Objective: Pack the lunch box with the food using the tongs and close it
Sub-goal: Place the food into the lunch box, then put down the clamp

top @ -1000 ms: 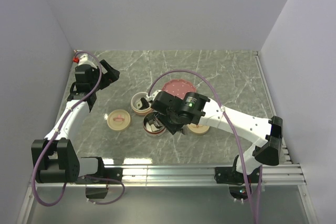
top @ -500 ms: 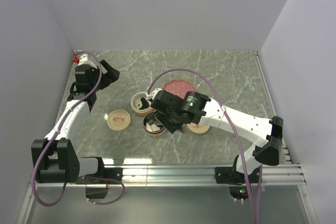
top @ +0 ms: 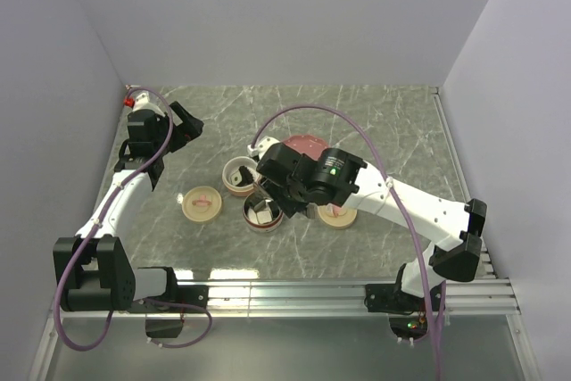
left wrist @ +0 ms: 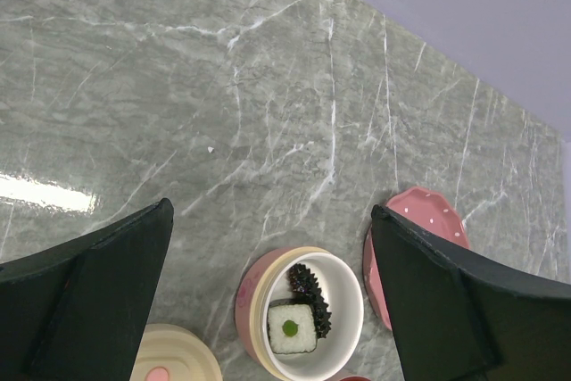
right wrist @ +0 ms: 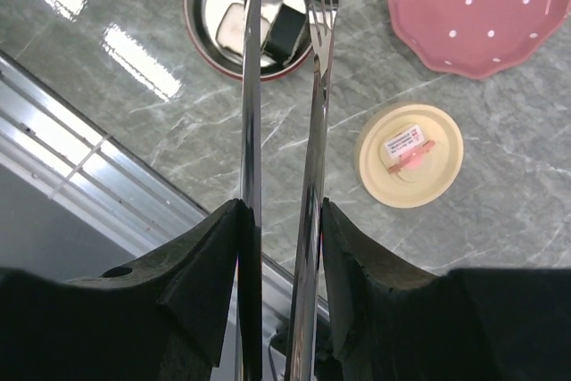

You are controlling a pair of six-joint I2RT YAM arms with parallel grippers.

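The left gripper [top: 188, 123] hung near the far left corner of the worktop [top: 393, 122]. Its jaws were fully apart and held nothing. Nearer the middle lay a cream lid [top: 202, 203]. To the right of it stood the white-lined compartment [left wrist: 252, 297] of the lunch box. It held two sushi pieces, a white square one [left wrist: 290, 328] and a dark spiky one [left wrist: 306, 280].

Just beside it, toward the near edge, stood the steel-lined compartment [right wrist: 193, 4]. It held a pale piece [right wrist: 232, 26] and two dark pieces [right wrist: 291, 29]. The right gripper [right wrist: 281, 211] was closed on the tongs [right wrist: 251, 86], one finger pressing on each arm. The tong arms stood a little apart, with their tips over this compartment. The tips seemed to hold nothing, though this was hard to see from the wrist view. The red plate [right wrist: 464, 15] at the far side showed no food on its visible part. A second cream lid [right wrist: 409, 155] lay to the right.

I judged that the packing step was at its end, because five pieces sat in the compartments. The next move called for laying the tongs down on bare worktop. Then the compartments needed to be stacked and the lids set squarely on them.
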